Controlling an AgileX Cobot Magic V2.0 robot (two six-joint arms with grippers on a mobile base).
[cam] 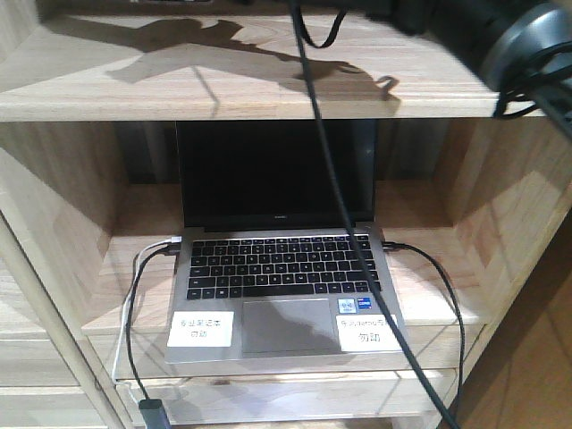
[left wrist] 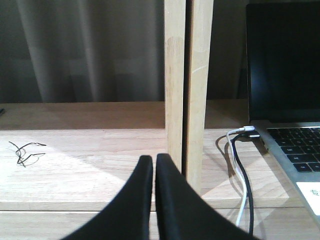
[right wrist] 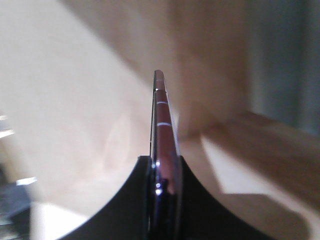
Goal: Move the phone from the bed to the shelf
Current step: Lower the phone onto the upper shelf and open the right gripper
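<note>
The phone (right wrist: 162, 120) stands edge-on in the right wrist view, its pinkish metallic rim facing the camera. My right gripper (right wrist: 163, 159) is shut on it, with a black finger on each flat face, and pale wood of the shelf (right wrist: 60, 100) lies blurred behind. My left gripper (left wrist: 153, 157) is shut with nothing between its fingers, hovering over a shelf board (left wrist: 75, 150) in front of a wooden upright (left wrist: 187, 90). In the front view, the shelf (cam: 223, 80) fills the frame. The bed is out of view.
An open grey laptop (cam: 281, 268) sits in the middle compartment, and its screen (left wrist: 285, 65) also shows right of the upright. Cables (cam: 438, 295) run from both its sides. A black cable (cam: 331, 179) hangs across the front. Dark arm parts (cam: 527, 45) sit top right. A thin wire (left wrist: 22, 152) lies on the board.
</note>
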